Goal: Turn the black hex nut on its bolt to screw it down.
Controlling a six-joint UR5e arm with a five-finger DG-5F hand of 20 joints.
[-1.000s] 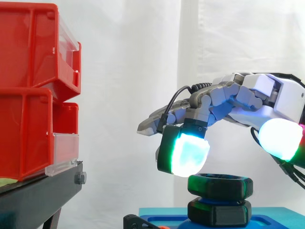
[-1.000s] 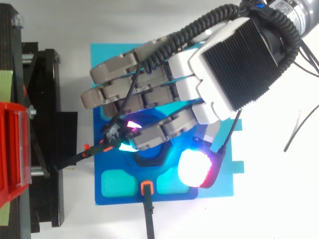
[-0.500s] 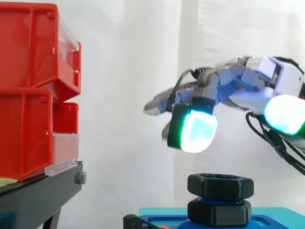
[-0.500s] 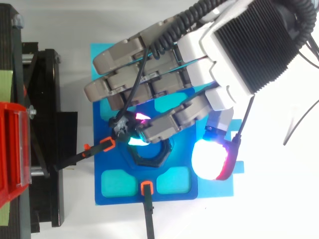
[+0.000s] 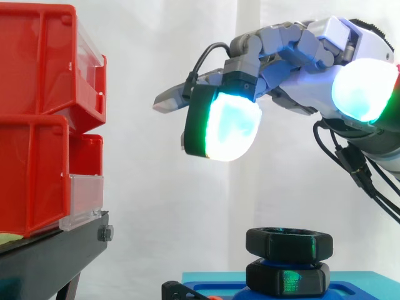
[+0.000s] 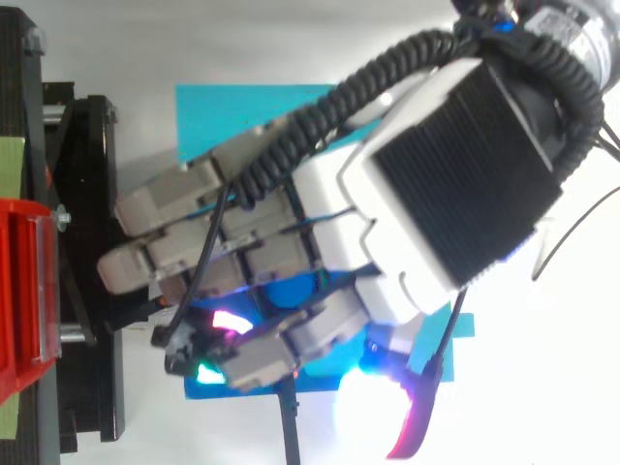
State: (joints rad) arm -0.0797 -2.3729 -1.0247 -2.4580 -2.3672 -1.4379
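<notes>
We see the red bins (image 5: 37,119) far left of the blue base (image 5: 362,284). The hand (image 5: 300,56) hangs high above that base, loose, holding nothing. The black hex nut (image 5: 289,244) sits just above the base. We think it is hard and smooth, so pinch its flat sides.

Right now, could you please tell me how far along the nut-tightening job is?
Done: the black hex nut sits low, almost on the black hex piece beneath it. Under way: nothing; the hand hovers open well above the nut. Left: any final turns; I cannot tell whether it is fully seated.
</notes>
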